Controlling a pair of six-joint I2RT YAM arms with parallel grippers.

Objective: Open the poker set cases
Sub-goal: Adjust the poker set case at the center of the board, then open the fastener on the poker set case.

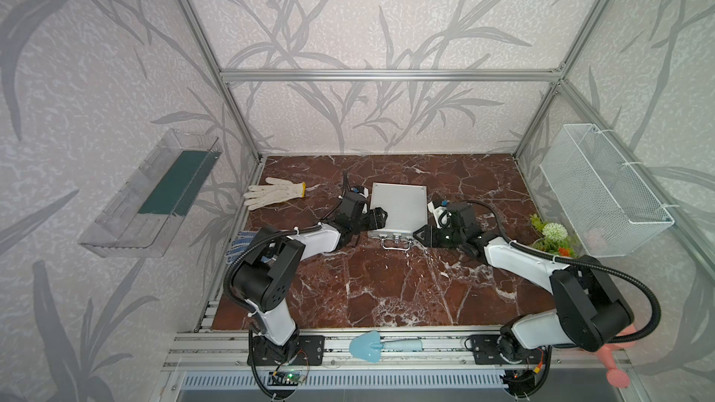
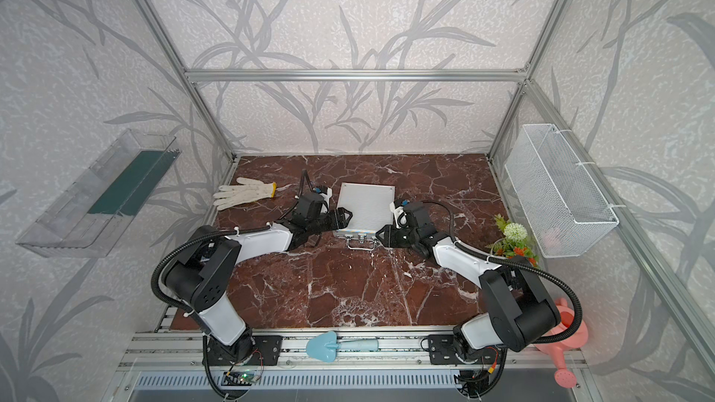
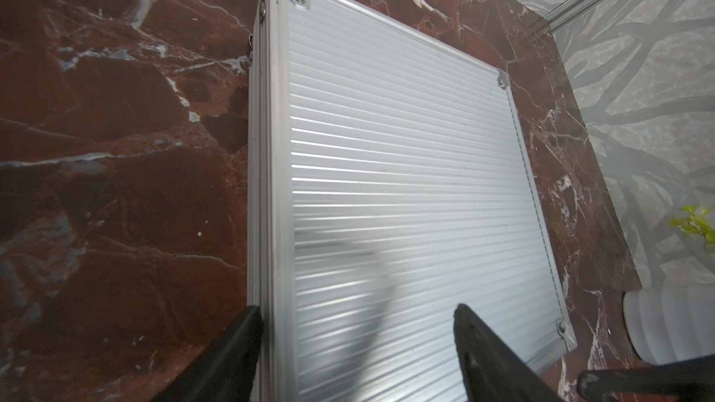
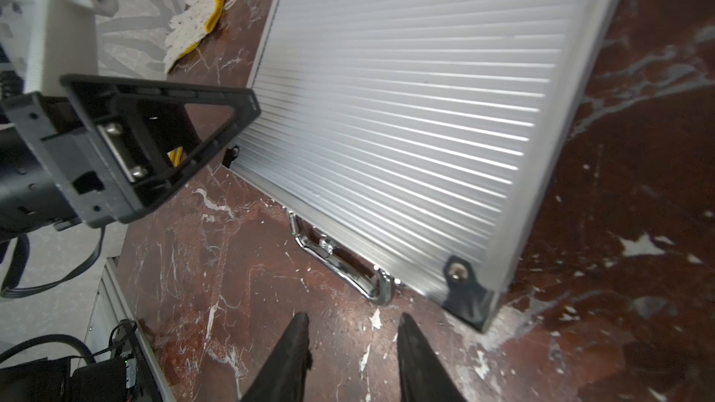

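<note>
Straddling the left edge of the poker set case (image 1: 398, 206), itself lying flat and shut at the middle of the worktop (image 1: 387, 284), with the left end effector (image 3: 356, 315) spread wide: one jaw beside the side wall, one over the ribbed lid (image 3: 406, 168), clamping nothing. Hovering the right end effector (image 4: 352, 322), partly open and empty, near the handle (image 4: 348, 268).
</note>
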